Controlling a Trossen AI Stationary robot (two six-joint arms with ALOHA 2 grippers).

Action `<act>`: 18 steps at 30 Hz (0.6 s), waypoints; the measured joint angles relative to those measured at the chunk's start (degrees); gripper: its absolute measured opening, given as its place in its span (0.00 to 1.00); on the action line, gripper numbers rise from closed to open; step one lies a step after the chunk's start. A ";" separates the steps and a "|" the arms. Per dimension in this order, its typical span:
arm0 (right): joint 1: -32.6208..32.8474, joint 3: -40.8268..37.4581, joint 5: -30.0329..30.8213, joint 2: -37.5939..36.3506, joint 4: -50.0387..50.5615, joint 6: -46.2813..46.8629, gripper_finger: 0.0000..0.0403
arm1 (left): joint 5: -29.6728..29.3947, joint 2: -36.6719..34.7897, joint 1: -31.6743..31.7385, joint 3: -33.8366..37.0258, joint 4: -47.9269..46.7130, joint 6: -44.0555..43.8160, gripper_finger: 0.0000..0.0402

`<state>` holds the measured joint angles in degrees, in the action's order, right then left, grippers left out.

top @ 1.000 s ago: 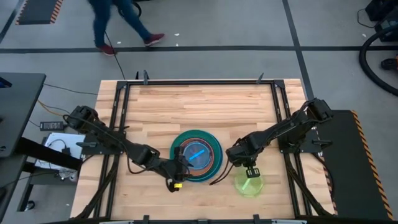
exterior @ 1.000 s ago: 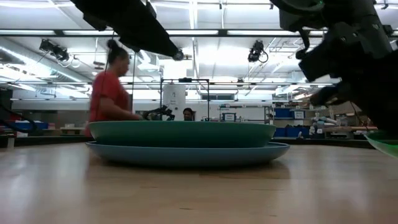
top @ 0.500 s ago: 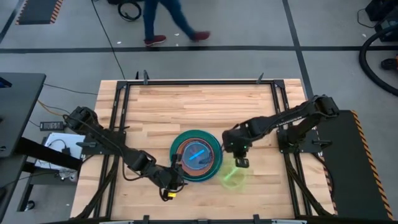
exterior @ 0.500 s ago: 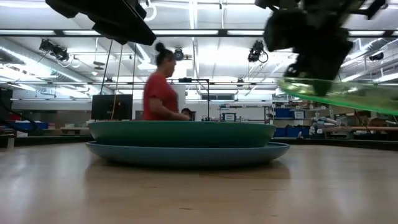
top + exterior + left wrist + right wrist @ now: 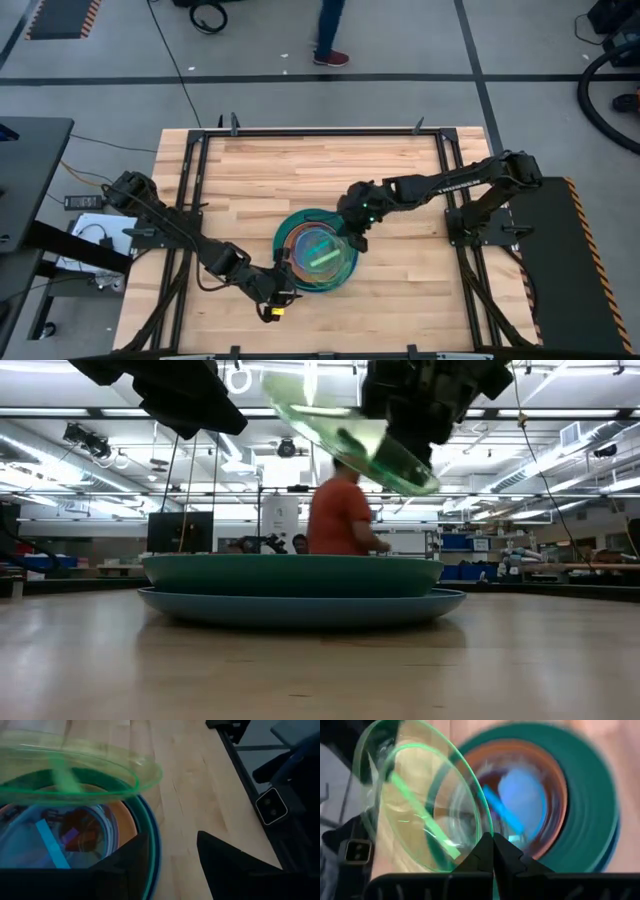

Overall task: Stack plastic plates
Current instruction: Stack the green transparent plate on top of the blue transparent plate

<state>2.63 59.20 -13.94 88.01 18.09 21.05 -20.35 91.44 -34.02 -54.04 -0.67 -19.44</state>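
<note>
Now the lime plate [image 5: 325, 252], thin, translucent and shallow-rimmed, hangs tilted over the stack [image 5: 316, 250], pinched at its rim by the right gripper [image 5: 355, 237], whose fingers are closed nearly together on the edge at the plate's 2 o'clock side. It should be levelled and centred before letting go, I judge, since a slick plastic disc dropped aslant could skate off the smaller ones below. Beneath it sit a cyan plate [image 5: 45, 840] over orange [image 5: 125, 817], nested inside the opaque teal-green plate [image 5: 290, 574] and the broad blue plate [image 5: 300, 606], all round and smooth, near the middle of the wooden table [image 5: 320, 170]. At the stack's 8 o'clock the left gripper [image 5: 275, 295] waits with fingers spread, holding nothing. A person [image 5: 342, 510] passes behind.
</note>
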 joint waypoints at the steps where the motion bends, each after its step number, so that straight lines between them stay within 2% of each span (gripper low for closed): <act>1: -0.31 0.00 0.28 0.00 -1.58 -0.72 0.01 | -0.01 0.01 0.00 0.00 0.00 -0.66 0.44; 5: -1.23 -0.01 3.85 0.85 -6.87 -4.46 0.01 | -0.09 0.02 0.02 0.00 0.02 -1.02 0.44; 8: -2.03 0.00 3.69 3.05 -10.91 -4.60 0.01 | -0.10 0.04 -0.04 0.00 0.11 -1.05 0.44; 18: -4.48 -0.07 3.46 9.60 -12.04 -4.20 0.02 | 0.71 0.07 -2.79 0.00 3.14 -0.50 0.44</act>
<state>-1.85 59.13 -10.48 97.60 6.04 16.85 -19.64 91.50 -36.81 -54.04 2.47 -19.94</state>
